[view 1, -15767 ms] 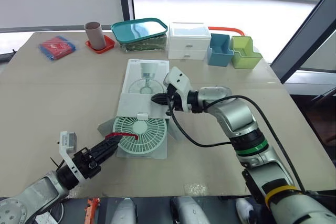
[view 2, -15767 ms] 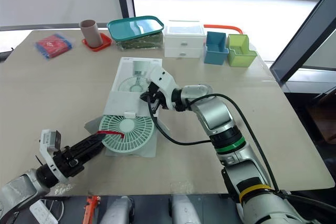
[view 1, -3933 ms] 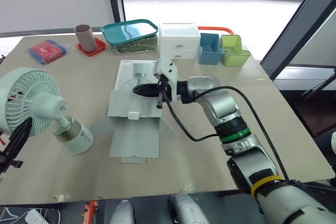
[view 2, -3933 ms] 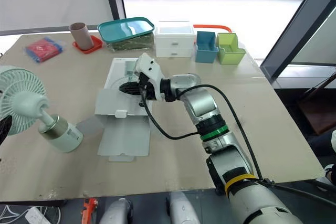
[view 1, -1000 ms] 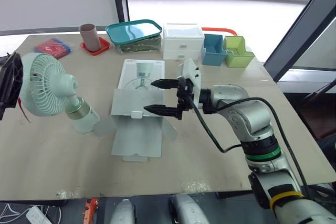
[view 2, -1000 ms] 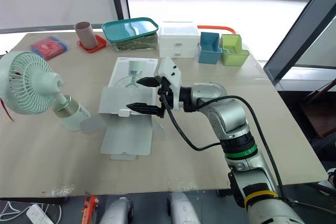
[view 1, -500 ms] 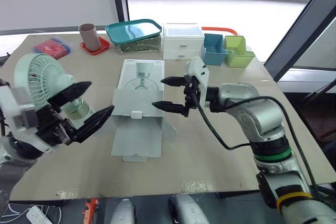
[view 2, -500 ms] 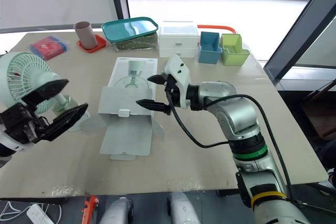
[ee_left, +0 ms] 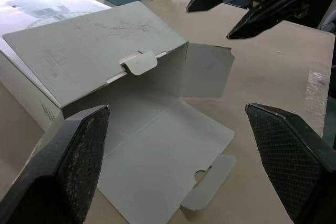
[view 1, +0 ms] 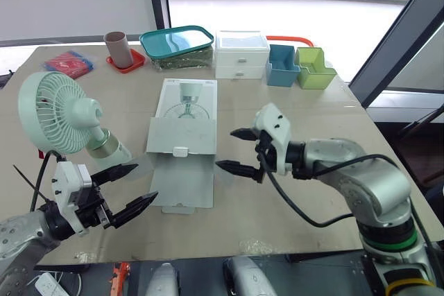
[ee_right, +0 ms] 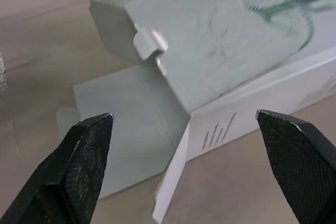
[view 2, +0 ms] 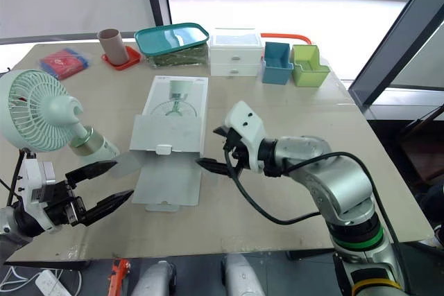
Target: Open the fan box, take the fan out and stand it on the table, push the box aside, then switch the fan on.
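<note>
Fan (view 1: 62, 112) is out and standing on its base on the table (view 1: 298, 206), robot's left side. Its round grille head is tilted on the neck, and the base sits just beside the box's left side flap.

Fan box (view 1: 184, 112) lies flat mid-table, printed face up, open end twd the robot. The lid flap (view 1: 182, 186) is spread flat on the tabletop w/ its tuck tab at the near end.

L gripper (view 1: 146, 181) hovers low over the near-left part of the table, in front of the fan's base and just left of the lid flap. Its 2 fingers are spread wide, nothing btwn them.

R gripper (view 1: 225, 148) hangs just right of the box's open end, over the right side flap. Its 2 fingers are also wide apart, gripping nothing; can't tell if the lower tip grazes the cardboard.

L wrist view looks into the box mouth, w/ the R gripper's fingers beyond it.

Along the back edge, behind the box:
- brown cup (view 1: 116, 39) on a red coaster (view 1: 129, 64)
- red-blue packet (view 1: 69, 62)
- teal-lidded container (view 1: 177, 41)
- white drawer unit (view 1: 242, 53)
- blue bin (view 1: 283, 67)
- green bin (view 1: 314, 68)
</note>
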Action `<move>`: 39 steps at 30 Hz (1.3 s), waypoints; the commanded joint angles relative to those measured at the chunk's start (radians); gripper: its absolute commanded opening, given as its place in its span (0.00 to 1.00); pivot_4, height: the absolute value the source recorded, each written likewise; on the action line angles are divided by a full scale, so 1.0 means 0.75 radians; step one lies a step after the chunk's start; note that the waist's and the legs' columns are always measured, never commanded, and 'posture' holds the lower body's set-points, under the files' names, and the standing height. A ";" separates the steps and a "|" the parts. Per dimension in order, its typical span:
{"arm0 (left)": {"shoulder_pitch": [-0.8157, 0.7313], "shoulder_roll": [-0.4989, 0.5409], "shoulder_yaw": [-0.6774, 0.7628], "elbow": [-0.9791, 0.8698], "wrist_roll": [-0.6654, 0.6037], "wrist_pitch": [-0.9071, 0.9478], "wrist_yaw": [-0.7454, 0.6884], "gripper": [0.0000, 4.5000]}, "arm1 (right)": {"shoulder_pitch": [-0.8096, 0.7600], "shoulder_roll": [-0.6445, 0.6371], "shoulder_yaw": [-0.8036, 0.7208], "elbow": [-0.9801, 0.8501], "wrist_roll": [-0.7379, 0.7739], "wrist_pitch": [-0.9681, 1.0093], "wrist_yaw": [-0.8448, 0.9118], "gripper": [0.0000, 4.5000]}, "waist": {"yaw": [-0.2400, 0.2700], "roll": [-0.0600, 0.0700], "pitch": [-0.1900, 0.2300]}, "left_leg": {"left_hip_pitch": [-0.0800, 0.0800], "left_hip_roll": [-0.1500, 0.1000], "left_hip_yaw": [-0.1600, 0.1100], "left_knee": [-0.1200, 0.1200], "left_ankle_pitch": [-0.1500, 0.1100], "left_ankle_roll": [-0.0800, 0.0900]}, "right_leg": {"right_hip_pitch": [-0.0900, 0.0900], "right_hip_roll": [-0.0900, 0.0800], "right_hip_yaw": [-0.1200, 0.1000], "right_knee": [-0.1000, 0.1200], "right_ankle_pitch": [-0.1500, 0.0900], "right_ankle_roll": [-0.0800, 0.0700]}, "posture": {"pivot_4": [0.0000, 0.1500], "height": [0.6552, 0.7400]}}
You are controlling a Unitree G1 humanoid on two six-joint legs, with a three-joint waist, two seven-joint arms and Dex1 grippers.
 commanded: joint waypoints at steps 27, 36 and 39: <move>-0.022 -0.170 -0.127 -0.014 0.175 -0.109 0.040 1.00 | -0.116 0.327 0.057 0.354 -0.193 0.189 -0.365 0.28 | -0.002 -0.001 0.000 | 0.000 0.000 0.000 0.000 0.000 0.000 | 0.000 -0.001 0.001 0.000 0.001 0.001 | 1.00 1.00; 0.017 -0.173 -0.182 -0.045 0.194 -0.107 0.032 1.00 | -0.095 0.243 -0.002 0.443 -0.274 0.161 -0.409 0.04 | -0.001 -0.001 -0.001 | 0.000 -0.001 0.001 0.000 0.000 0.000 | 0.000 -0.001 0.001 0.000 0.001 0.001 | 1.00 1.00; 0.018 -0.169 -0.188 -0.041 0.206 -0.117 0.028 1.00 | -0.087 0.225 -0.018 0.449 -0.281 0.153 -0.403 0.04 | 0.001 -0.001 -0.001 | 0.000 -0.001 0.000 0.001 0.000 0.000 | 0.001 -0.001 0.001 0.000 0.001 0.002 | 1.00 1.00</move>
